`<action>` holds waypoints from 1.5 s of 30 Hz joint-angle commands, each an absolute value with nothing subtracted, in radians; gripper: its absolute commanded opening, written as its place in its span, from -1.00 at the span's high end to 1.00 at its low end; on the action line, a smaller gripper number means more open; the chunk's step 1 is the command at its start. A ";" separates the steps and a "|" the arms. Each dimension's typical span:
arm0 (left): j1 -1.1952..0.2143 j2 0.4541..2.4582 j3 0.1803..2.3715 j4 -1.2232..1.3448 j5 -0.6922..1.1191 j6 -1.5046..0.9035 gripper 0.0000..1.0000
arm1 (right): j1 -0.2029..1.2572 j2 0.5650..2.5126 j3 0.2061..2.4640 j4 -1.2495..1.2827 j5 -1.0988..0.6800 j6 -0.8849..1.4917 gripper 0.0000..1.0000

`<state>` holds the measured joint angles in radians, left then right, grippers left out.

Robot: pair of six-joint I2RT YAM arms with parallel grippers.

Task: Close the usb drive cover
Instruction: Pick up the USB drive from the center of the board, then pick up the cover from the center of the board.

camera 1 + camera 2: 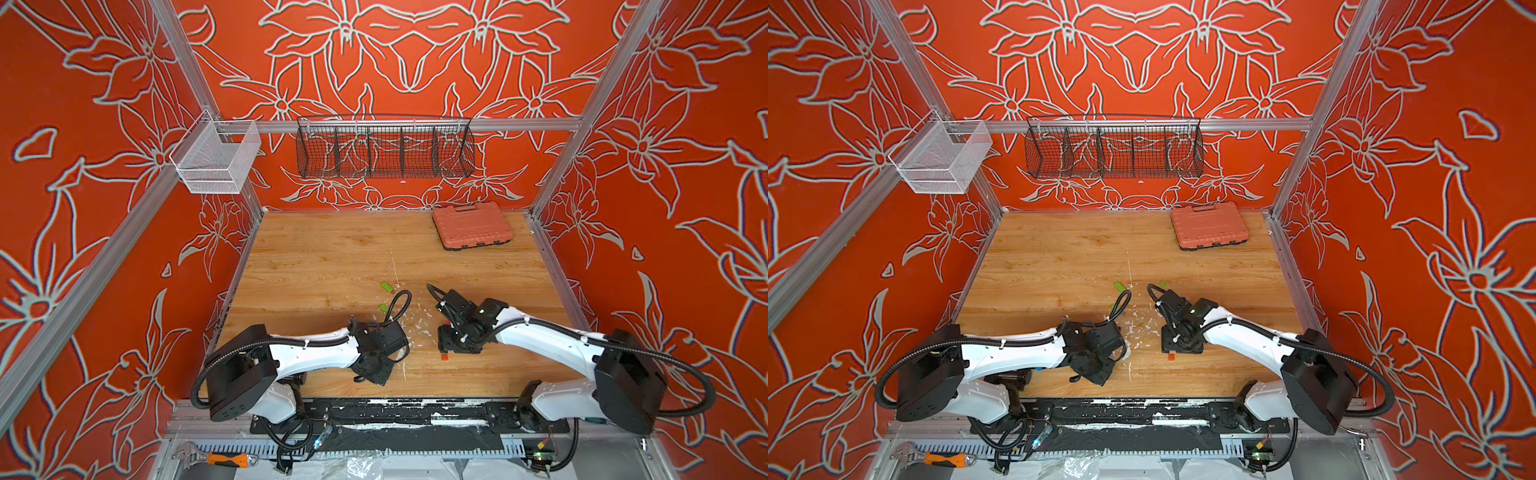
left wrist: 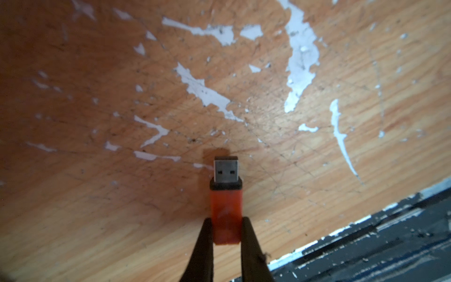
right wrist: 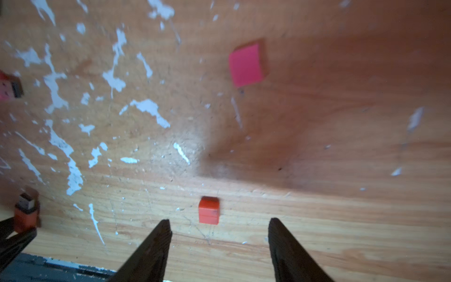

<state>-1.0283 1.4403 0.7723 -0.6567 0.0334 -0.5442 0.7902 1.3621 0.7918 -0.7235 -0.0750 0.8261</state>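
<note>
The usb drive (image 2: pixel 226 202) is gripped by the closed left hand (image 2: pixel 227 219); its cover (image 3: pixel 209 210) is seen just ahead of the spread, empty right hand (image 3: pixel 219 223).

White arms (image 1: pixel 316 355) (black corrugated cables (image 1: pixel 286 342))

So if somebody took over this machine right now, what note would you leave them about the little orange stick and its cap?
Left end effector: shut on the orange usb drive, gripped at its rear end. Its metal plug is bare and points away from the fingers.
Right end effector: open and holding nothing.
The orange cover lies on the table just ahead of the right fingertips, apart from them.
Done: drive gripped.
Left: grip the cover, line it up with the plug and push it on.
</note>
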 commanded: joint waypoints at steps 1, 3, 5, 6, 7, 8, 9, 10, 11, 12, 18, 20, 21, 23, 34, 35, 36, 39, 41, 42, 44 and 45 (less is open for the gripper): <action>-1.021 1.393 0.803 -0.700 0.012 -0.531 0.76 | 0.831 1.366 0.807 -0.744 -0.131 0.941 -0.30; -1.008 1.378 0.812 -0.715 0.012 -0.515 0.76 | 0.838 1.363 0.796 -0.750 -0.144 0.951 -0.31; -0.993 1.362 0.811 -0.721 0.015 -0.503 0.76 | 0.840 1.354 0.772 -0.743 -0.161 0.966 -0.31; -0.982 1.356 0.807 -0.719 0.015 -0.501 0.75 | 0.840 1.345 0.751 -0.723 -0.180 0.977 -0.31; -0.974 1.351 0.804 -0.718 0.017 -0.499 0.75 | 0.841 1.337 0.737 -0.702 -0.194 0.990 -0.31; -0.968 1.349 0.804 -0.719 0.017 -0.496 0.76 | 0.841 1.328 0.722 -0.683 -0.212 1.003 -0.31; -0.964 1.346 0.804 -0.717 0.016 -0.494 0.76 | 0.843 1.322 0.715 -0.674 -0.222 1.012 -0.31; -0.963 1.342 0.804 -0.718 0.014 -0.495 0.76 | 0.842 1.314 0.710 -0.674 -0.227 1.017 -0.30; -0.962 1.341 0.804 -0.718 0.014 -0.494 0.75 | 0.845 1.306 0.704 -0.673 -0.233 1.024 -0.31; -0.962 1.338 0.804 -0.717 0.012 -0.493 0.76 | 0.844 1.297 0.692 -0.666 -0.238 1.031 -0.31; -0.953 1.344 0.805 -0.716 0.012 -0.486 0.76 | 0.845 1.299 0.638 -0.508 -0.284 1.092 -0.33; -0.951 1.343 0.804 -0.715 0.015 -0.488 0.77 | 0.845 1.306 0.639 -0.497 -0.279 1.100 -0.34; -0.951 1.342 0.802 -0.713 0.018 -0.487 0.77 | 0.845 1.307 0.640 -0.499 -0.271 1.105 -0.35; -0.951 1.339 0.802 -0.712 0.020 -0.485 0.77 | 0.844 1.307 0.634 -0.491 -0.265 1.117 -0.38; -0.943 1.331 0.784 -0.712 0.014 -0.483 0.77 | 0.841 1.297 0.588 -0.440 -0.230 1.173 -0.46; -0.943 1.329 0.784 -0.712 0.012 -0.483 0.77 | 0.841 1.296 0.588 -0.427 -0.227 1.175 -0.47; -0.942 1.326 0.785 -0.712 0.011 -0.482 0.77 | 0.841 1.299 0.588 -0.414 -0.227 1.178 -0.47; -0.942 1.316 0.785 -0.715 0.009 -0.483 0.77 | 0.839 1.313 0.601 -0.412 -0.218 1.174 -0.47; -0.942 1.306 0.781 -0.715 0.005 -0.481 0.77 | 0.839 1.322 0.622 -0.465 -0.185 1.154 -0.48; -0.942 1.302 0.778 -0.715 0.002 -0.482 0.77 | 0.836 1.325 0.629 -0.490 -0.172 1.142 -0.48; -0.941 1.295 0.775 -0.720 -0.003 -0.479 0.77 | 0.831 1.330 0.632 -0.503 -0.159 1.133 -0.48; -0.940 1.293 0.773 -0.721 -0.006 -0.481 0.77 | 0.828 1.332 0.628 -0.493 -0.157 1.132 -0.48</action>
<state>-0.9478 1.3125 0.7853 -0.6926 0.0174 -0.4896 0.8345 1.3098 0.6239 -0.4370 -0.2256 1.1366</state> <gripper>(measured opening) 0.138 0.739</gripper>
